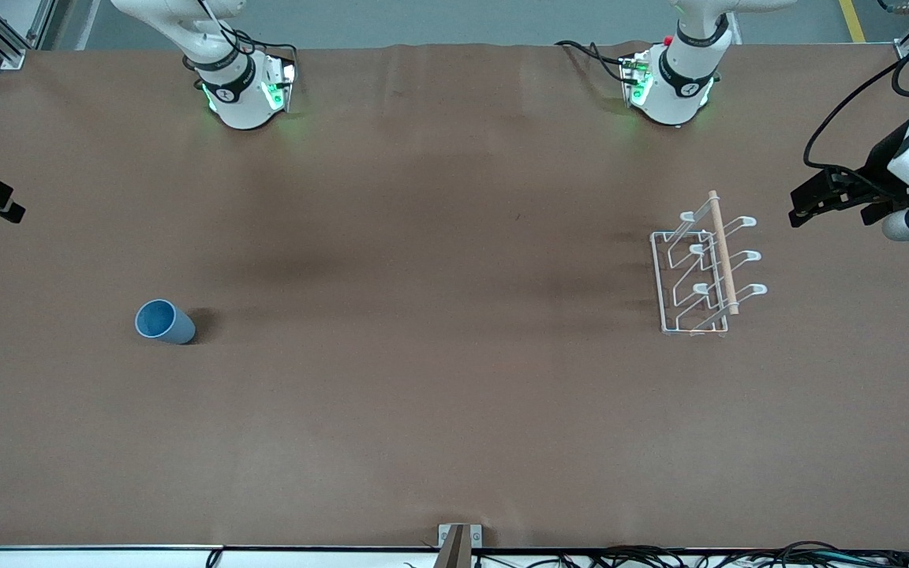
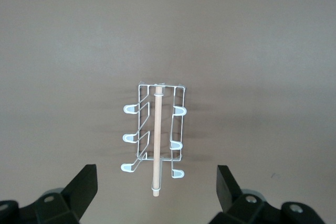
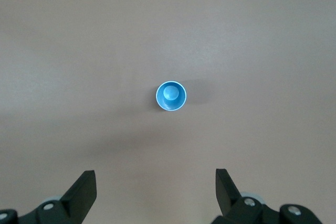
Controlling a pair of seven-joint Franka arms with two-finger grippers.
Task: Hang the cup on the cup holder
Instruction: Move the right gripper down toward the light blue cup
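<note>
The cup [image 1: 164, 322] stands upright, mouth up, at my right arm's end of the surface, under my spread right end effector [image 3: 155, 195]. My left end effector [image 2: 156, 195], also spread, waits over the rack [image 1: 703, 272].

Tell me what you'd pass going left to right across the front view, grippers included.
Right gripper → cup → cup holder → left gripper.
</note>
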